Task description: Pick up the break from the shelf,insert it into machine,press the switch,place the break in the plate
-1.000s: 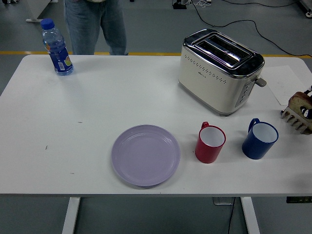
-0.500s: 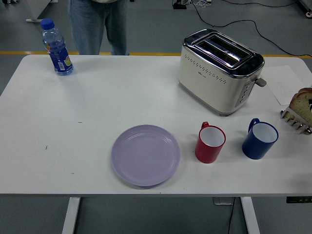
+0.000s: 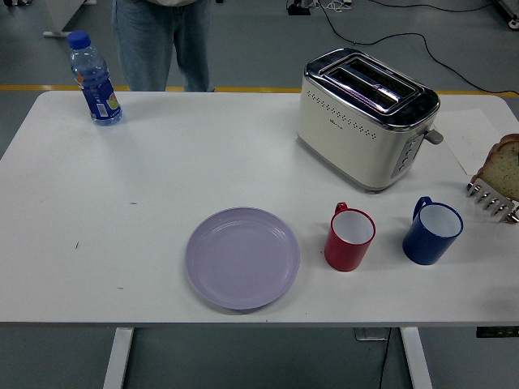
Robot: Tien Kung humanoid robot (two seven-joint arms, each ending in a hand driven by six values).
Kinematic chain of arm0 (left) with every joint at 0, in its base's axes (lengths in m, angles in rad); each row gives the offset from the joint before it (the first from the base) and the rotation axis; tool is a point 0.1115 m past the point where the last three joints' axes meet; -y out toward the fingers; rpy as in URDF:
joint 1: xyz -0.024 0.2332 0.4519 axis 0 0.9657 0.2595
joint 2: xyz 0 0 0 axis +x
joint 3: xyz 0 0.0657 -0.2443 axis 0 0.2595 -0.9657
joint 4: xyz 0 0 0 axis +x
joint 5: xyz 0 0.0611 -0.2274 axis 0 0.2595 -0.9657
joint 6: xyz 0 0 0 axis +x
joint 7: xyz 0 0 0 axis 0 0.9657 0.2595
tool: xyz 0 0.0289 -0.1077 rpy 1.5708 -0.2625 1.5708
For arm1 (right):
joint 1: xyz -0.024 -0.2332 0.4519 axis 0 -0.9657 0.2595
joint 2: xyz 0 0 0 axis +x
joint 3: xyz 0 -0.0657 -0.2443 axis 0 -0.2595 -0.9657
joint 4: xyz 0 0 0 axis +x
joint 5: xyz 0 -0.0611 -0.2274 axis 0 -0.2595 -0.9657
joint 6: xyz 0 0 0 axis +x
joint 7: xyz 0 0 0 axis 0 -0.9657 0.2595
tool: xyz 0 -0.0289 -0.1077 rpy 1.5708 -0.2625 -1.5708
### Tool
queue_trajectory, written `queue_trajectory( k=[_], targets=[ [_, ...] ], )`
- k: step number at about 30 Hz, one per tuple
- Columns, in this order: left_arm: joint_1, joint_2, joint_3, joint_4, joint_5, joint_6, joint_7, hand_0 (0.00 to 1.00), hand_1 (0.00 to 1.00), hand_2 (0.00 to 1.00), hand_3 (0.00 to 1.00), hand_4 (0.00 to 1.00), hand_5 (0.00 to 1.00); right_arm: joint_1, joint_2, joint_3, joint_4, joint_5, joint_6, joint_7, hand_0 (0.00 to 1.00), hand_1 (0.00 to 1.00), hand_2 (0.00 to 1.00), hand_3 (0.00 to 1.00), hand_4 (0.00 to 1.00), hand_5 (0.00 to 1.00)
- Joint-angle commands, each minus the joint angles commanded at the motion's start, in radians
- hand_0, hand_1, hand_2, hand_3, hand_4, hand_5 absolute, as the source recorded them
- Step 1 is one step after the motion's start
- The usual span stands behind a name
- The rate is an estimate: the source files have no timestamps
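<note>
A slice of bread (image 3: pixel 504 166) is being lifted out of a metal rack (image 3: pixel 489 197) at the table's right edge, partly cut off by the picture. The cream and chrome toaster (image 3: pixel 365 117) stands at the back right with both slots empty and its side lever (image 3: pixel 435 136) up. An empty lilac plate (image 3: pixel 242 258) lies near the front middle. Neither robot hand shows in this frame.
A red mug (image 3: pixel 349 237) and a blue mug (image 3: pixel 432 232) stand between the plate and the rack. A blue-capped bottle (image 3: pixel 95 79) is at the back left. A sheet of paper (image 3: pixel 478 138) lies right of the toaster. A person (image 3: pixel 160 40) stands behind the table.
A dark shape that lay over the bread at the right edge has drawn out of view, and the right hand is lifting the slice out of the rack. The person has shifted slightly.
</note>
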State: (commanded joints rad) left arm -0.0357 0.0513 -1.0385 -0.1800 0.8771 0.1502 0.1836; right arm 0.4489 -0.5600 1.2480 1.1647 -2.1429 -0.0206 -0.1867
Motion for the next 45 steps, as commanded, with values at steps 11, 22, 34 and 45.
queue_trajectory(
  k=[11, 22, 34, 45],
  targets=[
    [0.000, 0.003, -0.009, 0.000, 0.007, -0.001, -0.003, 0.701, 0.725, 0.720, 0.592, 0.379, 0.844, 0.018, -0.050, 0.009, 0.078, 0.030, 0.012, -0.006, 0.372, 0.432, 0.515, 0.542, 0.360, 0.002],
    [-0.005, 0.008, 0.010, 0.000, -0.014, 0.002, -0.006, 0.702, 0.726, 0.718, 0.593, 0.381, 0.846, 0.097, -0.108, -0.020, 0.094, 0.129, 0.039, -0.024, 0.348, 0.409, 0.503, 0.538, 0.387, 0.002],
    [-0.015, 0.006, -0.029, 0.000, 0.024, 0.004, 0.004, 0.701, 0.726, 0.718, 0.592, 0.381, 0.846, 0.309, -0.157, -0.117, 0.094, 0.271, 0.079, -0.110, 0.350, 0.402, 0.500, 0.537, 0.385, 0.002],
    [-0.019, 0.012, -0.041, 0.000, 0.036, 0.005, 0.008, 0.703, 0.726, 0.718, 0.592, 0.381, 0.846, 0.457, -0.161, -0.193, 0.083, 0.296, 0.089, -0.159, 0.360, 0.398, 0.497, 0.536, 0.364, 0.002]
  ],
)
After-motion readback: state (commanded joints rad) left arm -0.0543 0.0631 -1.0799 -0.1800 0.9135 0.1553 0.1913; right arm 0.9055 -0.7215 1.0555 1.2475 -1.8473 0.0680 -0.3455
